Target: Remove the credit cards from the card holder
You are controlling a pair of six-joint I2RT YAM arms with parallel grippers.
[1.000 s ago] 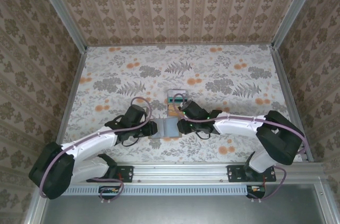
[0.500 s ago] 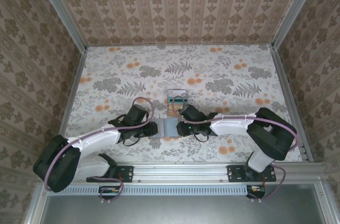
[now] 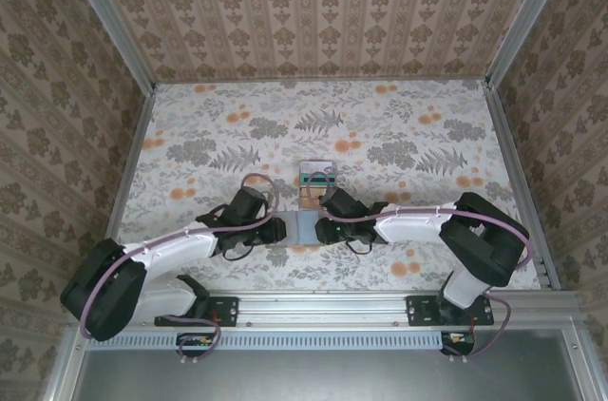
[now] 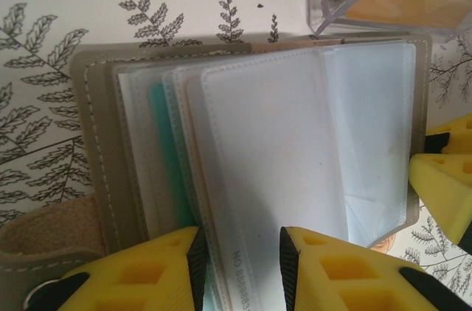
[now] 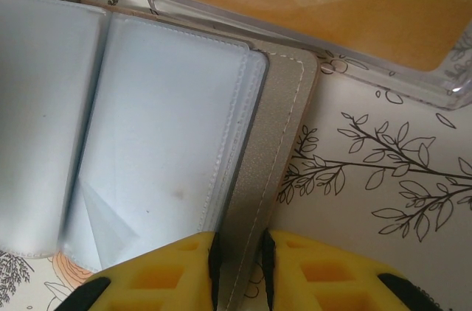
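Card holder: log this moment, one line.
flat taupe-brown card holder: spread open | left gripper: opening at clear pocket leaves | right gripper: part open at cover edge | teal-green plastic card: inside pocket

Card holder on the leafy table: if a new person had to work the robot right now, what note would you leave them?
Left pincer: opening at the clear pocket pages at the left of the flat taupe-brown card holder.
Right pincer: part open at the holder's right cover edge.
The holder lies open on the leaf-print table, next to a clear plastic box with something orange-gold inside.
Done: holder opened.
Left: a teal-green plastic card and a pale numbered card sit in the pockets; pull them out.
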